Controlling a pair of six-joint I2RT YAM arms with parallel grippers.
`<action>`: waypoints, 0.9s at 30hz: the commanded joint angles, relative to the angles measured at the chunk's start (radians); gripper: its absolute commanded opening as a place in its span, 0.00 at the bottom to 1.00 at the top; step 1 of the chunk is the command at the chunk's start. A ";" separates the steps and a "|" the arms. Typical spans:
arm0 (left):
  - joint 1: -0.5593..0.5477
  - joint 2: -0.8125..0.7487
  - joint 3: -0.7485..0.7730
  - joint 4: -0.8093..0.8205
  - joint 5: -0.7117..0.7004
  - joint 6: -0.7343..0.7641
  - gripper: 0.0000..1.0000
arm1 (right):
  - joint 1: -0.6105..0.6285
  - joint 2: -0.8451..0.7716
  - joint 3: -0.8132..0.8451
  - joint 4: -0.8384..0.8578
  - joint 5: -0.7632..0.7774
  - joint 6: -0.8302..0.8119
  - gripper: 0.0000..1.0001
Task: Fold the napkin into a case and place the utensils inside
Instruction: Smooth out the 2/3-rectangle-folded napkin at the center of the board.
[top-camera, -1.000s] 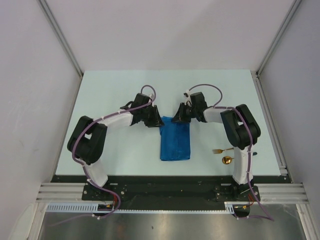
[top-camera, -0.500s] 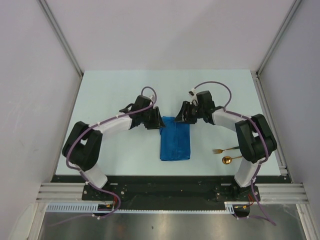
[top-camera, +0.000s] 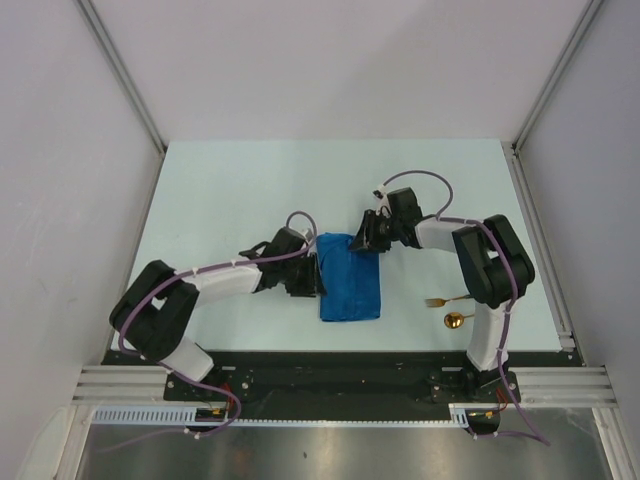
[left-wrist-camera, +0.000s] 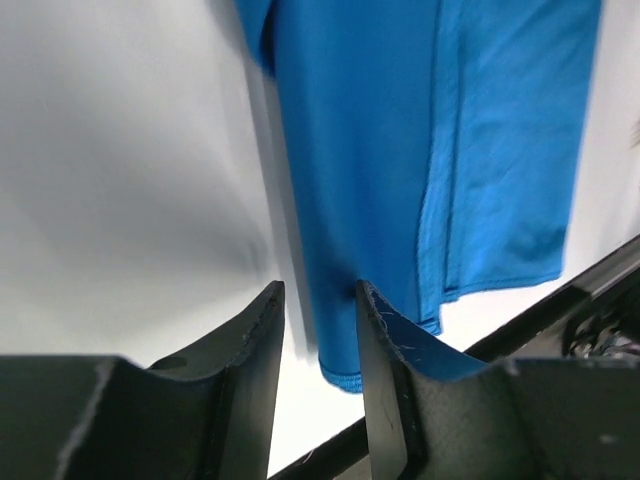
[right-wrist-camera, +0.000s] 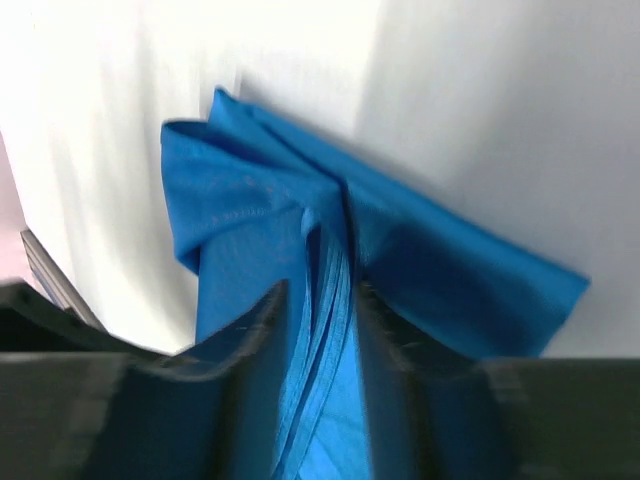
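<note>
The blue napkin (top-camera: 352, 285) lies folded as a narrow oblong case in the middle of the table. My left gripper (top-camera: 318, 279) sits low at its left long edge, jaws a little apart. In the left wrist view the gripper (left-wrist-camera: 318, 305) has the cloth (left-wrist-camera: 400, 150) edge showing between its tips. My right gripper (top-camera: 366, 240) is at the cloth's far end. In the right wrist view the gripper (right-wrist-camera: 320, 295) is closing on bunched layers of the napkin (right-wrist-camera: 250, 220). The gold fork (top-camera: 447, 299) and spoon (top-camera: 456, 320) lie right of the cloth, beside the right arm.
The pale table (top-camera: 230, 190) is bounded by white walls at the back and sides. A black rail (top-camera: 340, 358) runs along its near edge, just below the napkin's near end. The right arm's base stands next to the utensils.
My left gripper has moved from the napkin's far left corner toward me, down its left edge. My right gripper shifted slightly left along the far end, and its elbow swung.
</note>
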 joint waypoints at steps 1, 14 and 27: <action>-0.010 -0.054 -0.037 0.036 -0.062 -0.036 0.39 | 0.000 0.059 0.061 0.045 0.002 -0.008 0.31; 0.245 0.171 0.302 0.014 0.109 -0.030 0.49 | -0.014 0.119 0.115 0.082 -0.037 0.007 0.13; 0.268 0.357 0.364 0.158 0.207 -0.070 0.39 | -0.016 0.148 0.116 0.117 -0.094 0.032 0.00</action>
